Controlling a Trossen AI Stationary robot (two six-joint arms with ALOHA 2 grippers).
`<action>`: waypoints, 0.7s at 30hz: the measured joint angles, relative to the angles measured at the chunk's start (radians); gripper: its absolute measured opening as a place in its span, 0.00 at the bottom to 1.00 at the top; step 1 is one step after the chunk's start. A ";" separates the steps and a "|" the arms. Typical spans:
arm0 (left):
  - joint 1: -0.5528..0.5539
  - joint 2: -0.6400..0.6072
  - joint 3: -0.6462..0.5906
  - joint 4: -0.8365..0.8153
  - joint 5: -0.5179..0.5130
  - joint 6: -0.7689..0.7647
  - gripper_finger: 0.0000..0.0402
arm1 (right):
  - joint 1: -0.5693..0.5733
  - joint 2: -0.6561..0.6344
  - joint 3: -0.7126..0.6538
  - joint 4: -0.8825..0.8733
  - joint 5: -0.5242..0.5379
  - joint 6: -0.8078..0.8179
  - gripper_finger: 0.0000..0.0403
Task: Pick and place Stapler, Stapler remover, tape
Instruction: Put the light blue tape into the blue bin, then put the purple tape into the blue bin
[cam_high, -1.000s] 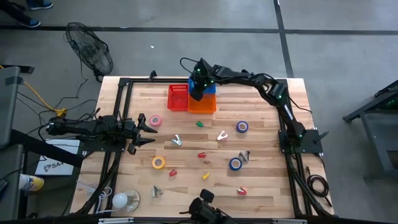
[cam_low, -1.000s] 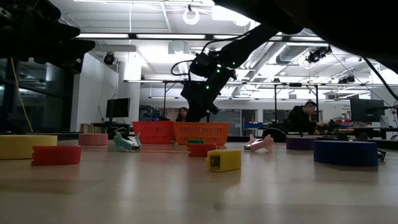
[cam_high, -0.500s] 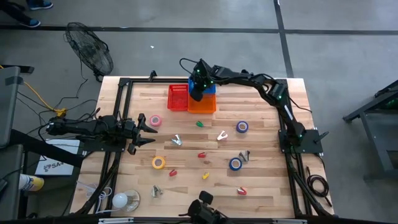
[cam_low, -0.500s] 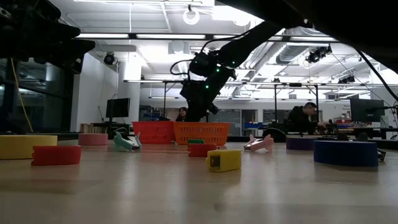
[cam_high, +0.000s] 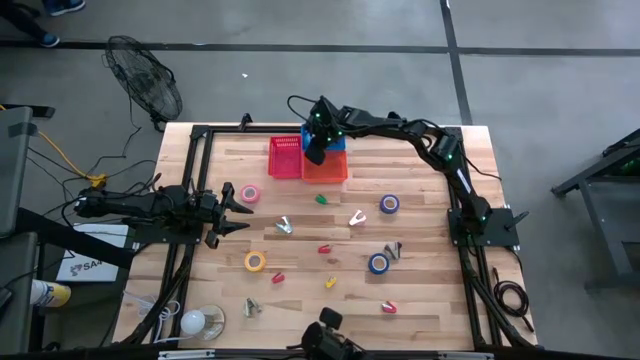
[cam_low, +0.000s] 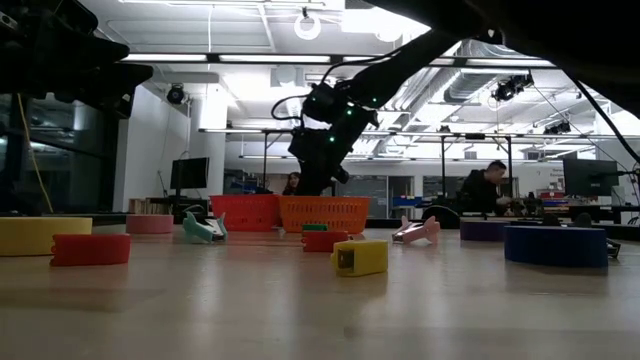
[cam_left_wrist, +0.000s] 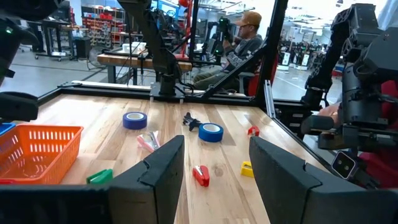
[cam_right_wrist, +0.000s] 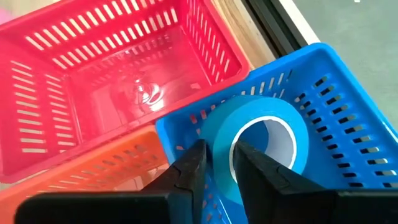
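Right gripper (cam_high: 316, 150) reached across to the far edge in the high view, over the blue basket (cam_high: 335, 142) behind the orange basket (cam_high: 324, 170); left gripper (cam_high: 238, 210) parked high above the table at the left edge, fingers spread and empty. Seen from the right wrist, fingers (cam_right_wrist: 189, 171) pinching the wall of a glossy blue tape roll (cam_right_wrist: 261, 140), upright inside the slotted plastic basket beside the red basket (cam_right_wrist: 112, 93).

Only one marking showed: dark letters beginning "SA" on a white sheet (cam_high: 80, 263) lying on the floor beside the counter's left edge; the remaining letters were hidden. Nothing else was legible.
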 joint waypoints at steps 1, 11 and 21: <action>0.000 0.000 0.000 0.000 0.000 0.000 0.45 | 0.000 0.000 0.000 0.000 0.005 0.000 0.18; 0.000 0.000 0.000 0.000 0.000 0.000 0.45 | 0.000 -0.001 0.000 -0.009 0.015 0.000 0.22; 0.000 0.000 0.000 0.000 0.000 0.000 0.45 | -0.001 -0.001 0.000 -0.035 0.057 0.000 0.40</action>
